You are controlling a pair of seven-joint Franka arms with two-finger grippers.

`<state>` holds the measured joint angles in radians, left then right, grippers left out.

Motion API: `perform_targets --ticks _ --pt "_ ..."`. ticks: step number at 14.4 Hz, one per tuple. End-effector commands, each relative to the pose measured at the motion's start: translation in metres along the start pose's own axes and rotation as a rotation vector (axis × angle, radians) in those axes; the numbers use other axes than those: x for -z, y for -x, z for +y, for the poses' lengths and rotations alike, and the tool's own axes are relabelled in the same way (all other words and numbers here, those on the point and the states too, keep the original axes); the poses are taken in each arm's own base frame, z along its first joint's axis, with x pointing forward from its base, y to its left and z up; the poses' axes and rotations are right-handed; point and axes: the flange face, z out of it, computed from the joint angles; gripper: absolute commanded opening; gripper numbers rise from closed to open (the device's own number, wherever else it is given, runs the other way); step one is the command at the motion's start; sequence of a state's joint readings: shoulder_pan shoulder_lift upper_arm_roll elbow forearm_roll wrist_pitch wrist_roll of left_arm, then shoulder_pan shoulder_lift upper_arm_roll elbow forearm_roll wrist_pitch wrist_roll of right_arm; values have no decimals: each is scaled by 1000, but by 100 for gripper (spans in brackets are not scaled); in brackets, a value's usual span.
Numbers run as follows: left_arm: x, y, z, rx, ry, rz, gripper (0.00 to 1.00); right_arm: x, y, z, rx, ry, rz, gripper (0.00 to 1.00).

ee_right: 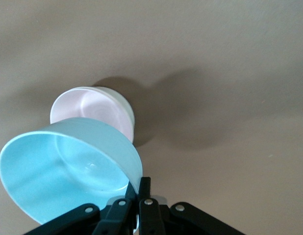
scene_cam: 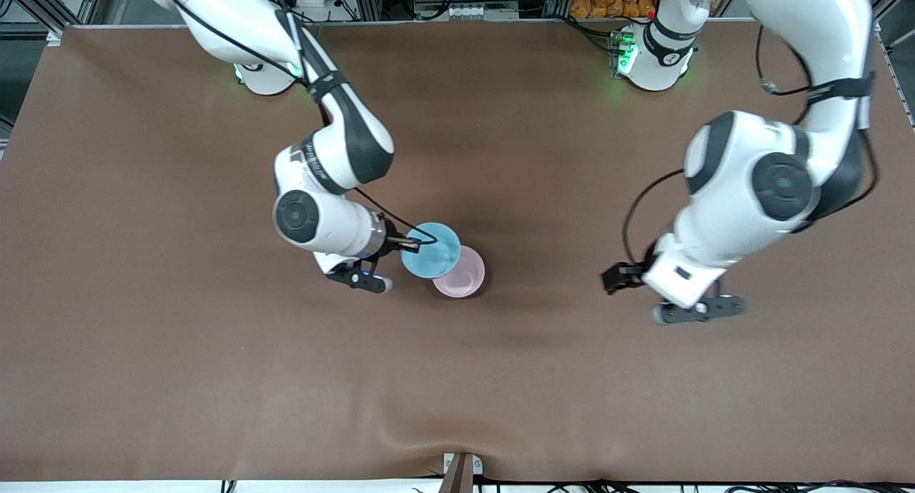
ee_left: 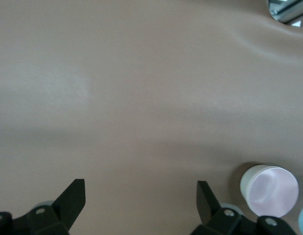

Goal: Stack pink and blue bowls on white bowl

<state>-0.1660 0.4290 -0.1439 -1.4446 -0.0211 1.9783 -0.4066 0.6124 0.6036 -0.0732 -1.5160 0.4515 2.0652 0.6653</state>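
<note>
Worktop (scene_cam: 214, 379): brown cloth surface with a few soft wrinkles; it carries the bowl stack near its middle.
Left arm: drawing back toward its own end of the worktop, well apart from the bowls.
Left hand (scene_cam: 697, 311): fingers spread wide over bare cloth, holding nothing.
Right arm: reaches in from its base to the middle of the worktop.
Right hand (scene_cam: 409, 245): pinched fully closed on the rim of the blue bowl, carrying it tilted in the air.
Blue bowl (scene_cam: 431, 250): aloft, overlapping the pink bowl from above but not yet centred on it.
Pink bowl (scene_cam: 463, 274): sits upright; the left wrist view shows a pale wall under it, so it probably already rests inside the white bowl (ee_left: 247, 180), though only that sliver shows.
Step in hand: seating the blue bowl in the pink one.
Doing it well: level the blue bowl, bring it square over the pink rim, lower until it nests, then let go; a tilted drop could catch the rim and shove the stack sideways.
</note>
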Motion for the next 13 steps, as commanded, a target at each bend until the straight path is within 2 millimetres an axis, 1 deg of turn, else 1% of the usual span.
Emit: perform_targets --ticks 1,2,3,5,7,8,10,11,12,13 --pt "35 -2 -41 -4 -20 4 100 -20 6 -25 -49 -21 24 0" --pt "45 -3 -50 -58 -15 10 100 -26 5 -25 -51 -22 27 0" --pt "55 0 -54 -112 -14 14 100 -30 2 -24 -54 -21 29 0" --pt "79 2 -88 -114 -34 -7 100 -36 -12 -22 -67 -50 65 0" --pt "110 17 -97 -112 -54 -27 100 -43 -19 -22 -74 -63 85 0" --pt "127 26 -99 -107 -65 -38 100 -44 -22 -20 -77 -64 86 0" --pt "156 38 -113 -94 -93 -35 100 -43 -24 -19 -81 -66 86 0" --pt "165 43 -122 -89 -111 -49 100 -51 -26 -16 -88 -60 77 0" --pt "166 47 -126 -89 -124 -80 100 -55 -24 -18 -102 -73 60 0" --pt "175 52 -132 -92 -125 -88 100 -62 -23 -17 -123 -85 35 0"
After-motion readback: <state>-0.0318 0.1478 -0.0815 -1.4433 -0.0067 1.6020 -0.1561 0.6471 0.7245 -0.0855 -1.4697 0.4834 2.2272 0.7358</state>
